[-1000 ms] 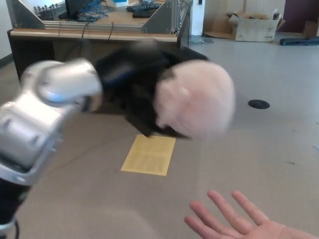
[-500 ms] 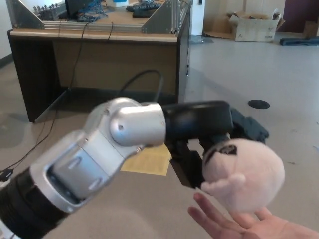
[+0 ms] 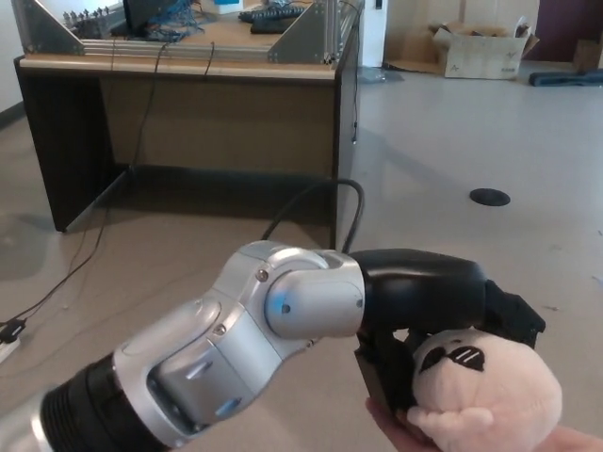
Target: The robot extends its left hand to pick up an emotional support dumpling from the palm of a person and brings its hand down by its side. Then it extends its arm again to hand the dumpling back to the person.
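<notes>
- One arm (image 3: 217, 358) in view, the left: silver, running from lower left toward lower right.
- Desk (image 3: 188, 104) behind at upper left, cables hanging off it.
- Left hand (image 3: 443, 320), black, clenched around the dumpling's top and left side.
- Dumpling (image 3: 485, 391), pale pink plush with dark face marks, at lower right, resting on a person's palm (image 3: 396, 422); only parts of the hand show at either side of it.
- Cardboard box (image 3: 480, 47) on floor, far upper right.
</notes>
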`<state>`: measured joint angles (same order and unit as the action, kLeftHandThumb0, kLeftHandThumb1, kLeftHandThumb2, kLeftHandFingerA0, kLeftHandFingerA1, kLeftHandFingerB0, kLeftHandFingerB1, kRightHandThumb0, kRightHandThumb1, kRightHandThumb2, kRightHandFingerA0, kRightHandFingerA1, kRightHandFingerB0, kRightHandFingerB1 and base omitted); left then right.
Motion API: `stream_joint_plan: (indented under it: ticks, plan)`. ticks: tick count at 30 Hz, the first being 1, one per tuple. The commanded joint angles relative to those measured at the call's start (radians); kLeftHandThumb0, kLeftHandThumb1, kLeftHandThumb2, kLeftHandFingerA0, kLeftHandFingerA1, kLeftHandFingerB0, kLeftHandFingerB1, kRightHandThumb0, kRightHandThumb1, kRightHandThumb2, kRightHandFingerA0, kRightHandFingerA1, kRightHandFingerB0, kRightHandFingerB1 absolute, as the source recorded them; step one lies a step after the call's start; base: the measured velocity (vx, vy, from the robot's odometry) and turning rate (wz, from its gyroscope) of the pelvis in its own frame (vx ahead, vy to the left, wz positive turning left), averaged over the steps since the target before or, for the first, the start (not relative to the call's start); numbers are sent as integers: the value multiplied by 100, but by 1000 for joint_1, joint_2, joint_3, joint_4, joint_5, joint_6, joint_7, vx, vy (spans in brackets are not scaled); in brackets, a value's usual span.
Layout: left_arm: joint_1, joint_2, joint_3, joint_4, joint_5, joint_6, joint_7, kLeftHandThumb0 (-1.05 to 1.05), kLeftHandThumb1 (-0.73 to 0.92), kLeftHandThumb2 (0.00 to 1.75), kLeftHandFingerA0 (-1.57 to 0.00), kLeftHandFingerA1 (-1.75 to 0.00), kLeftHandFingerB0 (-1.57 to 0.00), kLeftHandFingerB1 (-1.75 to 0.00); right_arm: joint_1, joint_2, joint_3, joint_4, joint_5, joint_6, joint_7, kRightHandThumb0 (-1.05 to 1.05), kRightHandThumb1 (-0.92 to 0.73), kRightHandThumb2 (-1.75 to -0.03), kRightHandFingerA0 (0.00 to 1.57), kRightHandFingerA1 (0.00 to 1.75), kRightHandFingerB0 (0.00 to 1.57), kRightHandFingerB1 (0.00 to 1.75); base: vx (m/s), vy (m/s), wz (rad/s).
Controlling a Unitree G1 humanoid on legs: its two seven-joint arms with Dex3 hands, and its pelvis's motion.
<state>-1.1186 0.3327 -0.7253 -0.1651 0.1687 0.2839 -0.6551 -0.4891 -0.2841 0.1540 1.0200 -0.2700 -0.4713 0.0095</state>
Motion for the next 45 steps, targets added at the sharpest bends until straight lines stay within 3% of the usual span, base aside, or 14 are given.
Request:
stream_joint_plan:
  ticks: [1, 8, 9, 11, 14, 18, 22, 24, 25, 30, 31, 41, 44, 45]
  plan:
    - [23, -21, 16, 4, 67, -17, -22, -11, 64, 58, -72, -160, -68, -132, -34, -27, 14, -18, -35, 95, -1, -47, -79, -64, 70, 76, 68, 44, 0, 0, 0]
    - [61, -41, 68, 5, 100, -23, 9, -16, 55, 58, -80, -146, -84, -109, -41, -23, 16, -26, -38, 111, 0, -47, -79, -64, 70, 76, 68, 44, 0, 0, 0]
    - [53, -38, 71, 2, 125, -28, 13, -82, 51, 86, -9, -14, -2, -9, 128, 168, -99, -296, 216, -224, -74, -60, -59, -59, 66, 50, 63, 43, 0, 0, 0]
    - [46, -37, 78, 4, 137, -36, 14, -81, 45, 88, -1, -11, 0, -9, 99, 162, -135, -238, 235, -175, -66, -54, -62, -60, 89, 52, 78, 44, 0, 0, 0]
    - [29, -30, 103, 19, 137, -56, 8, -81, 44, 89, 0, -4, 0, -4, -24, -23, -38, -32, -2, -23, 16, -60, -83, -65, 77, 79, 63, 43, 0, 0, 0]
    - [23, -17, 143, 23, 129, -56, -21, -83, 45, 91, 0, -1, 0, 0, -25, 1, -50, -74, 15, 80, -4, -53, -73, -62, 87, 76, 61, 39, 0, 0, 2]
    - [25, -20, 155, 25, 135, -61, -31, -83, 45, 91, 0, -1, 0, 0, -25, 3, -51, -78, 15, 84, -8, -53, -73, -62, 87, 76, 61, 39, 0, 0, 0]
    - [17, 6, 202, 5, 92, -62, -68, -83, 43, 91, 0, 0, 0, 0, 1, 4, -45, -64, 1, 50, -41, -47, -60, -96, 85, 75, 60, 59, 0, 0, 0]
    - [8, 11, 221, 0, 73, -47, -86, -82, 43, 90, 0, 0, 0, -1, 2, 11, -54, -57, 14, 48, -40, -39, -66, -61, 91, 52, 70, 41, 0, 0, 0]
    - [-15, 17, 283, -12, 30, -1, -140, -82, 44, 89, 0, 0, 0, 0, -2, 30, -74, -33, 34, 25, -50, -37, -63, -61, 91, 49, 71, 42, 0, 0, 0]
    - [-38, 26, 399, -13, -89, 59, -176, -84, 45, 61, 0, -16, 0, -3, 16, 29, -74, -20, 34, -23, -53, -35, -62, -60, 88, 52, 74, 45, 0, 0, 0]
    - [-54, 211, 777, 86, -289, 139, -260, -77, 44, 86, -4, -15, 0, -1, 43, 41, -91, 0, 55, -20, -34, -33, -61, -59, 86, 51, 74, 45, 0, 0, 0]
    - [50, 272, 886, 129, -317, 91, -266, -76, 48, 55, -1, -27, 0, -12, 58, 42, -94, 10, 51, -40, -44, -31, -60, -58, 81, 49, 73, 46, 0, 0, 0]
    - [124, 293, 956, 168, -342, 69, -273, -63, 37, 80, 0, -26, 0, -14, 62, 41, -96, 13, 51, -45, -49, -30, -60, -58, 81, 49, 73, 46, 0, 0, 0]
